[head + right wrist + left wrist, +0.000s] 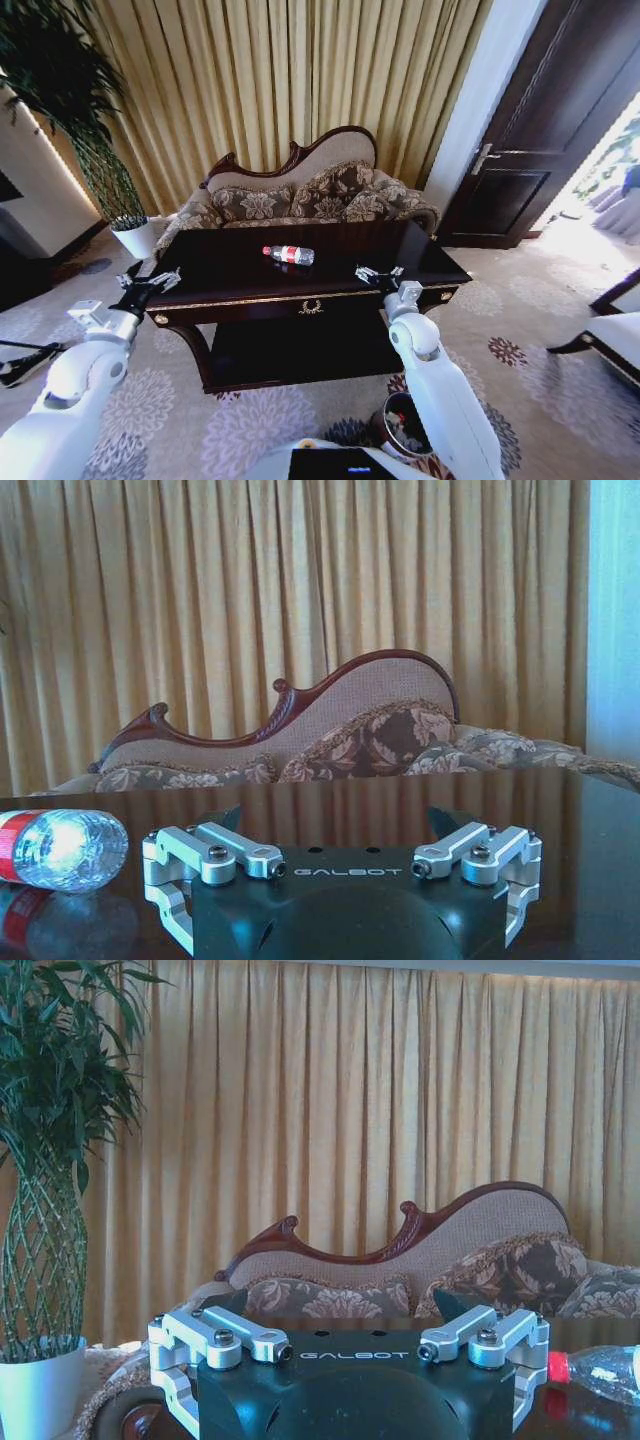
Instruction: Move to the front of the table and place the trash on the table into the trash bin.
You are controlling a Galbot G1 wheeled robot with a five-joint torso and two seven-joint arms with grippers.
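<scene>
While both sets of fingers stand spread with nothing between them, no pickup has begun. The right gripper [378, 274] hovers over the worktop [230, 265] near its front edge, and the bottle [288, 255] lies on its side toward the robot's left of it, near but apart. The left gripper [150, 285] hangs at the worktop's left end. The bin [402, 425] stands on the carpet beside the right arm, well below the worktop. The approach is not yet finished; grasping and dropping remain.

"GALBOT" stands in pale letters on the dark body of each claw, left [352, 1305] and right [342, 820].
</scene>
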